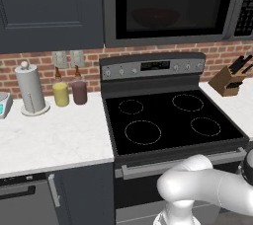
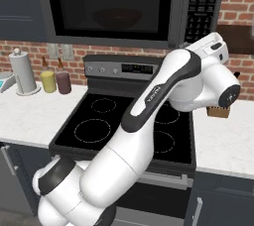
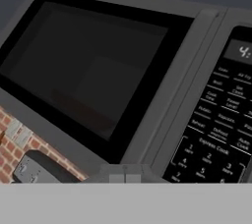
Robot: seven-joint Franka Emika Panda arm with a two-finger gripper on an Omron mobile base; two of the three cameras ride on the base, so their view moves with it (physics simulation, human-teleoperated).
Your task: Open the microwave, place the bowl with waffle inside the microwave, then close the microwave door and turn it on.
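The microwave door is shut, the bowl dim behind its glass, and the gripper is pressed together, holding nothing.

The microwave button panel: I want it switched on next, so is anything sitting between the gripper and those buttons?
Nothing visible does. In the hand view the button panel lies open just ahead, right of the closed microwave door. The bowl shows dimly behind the glass, so it is already inside the microwave.

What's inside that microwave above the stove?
Through the dark glass of the closed microwave door a round reddish-brown bowl shows faintly inside the microwave. Whether anything lies in the bowl cannot be seen; the glass is too dark.
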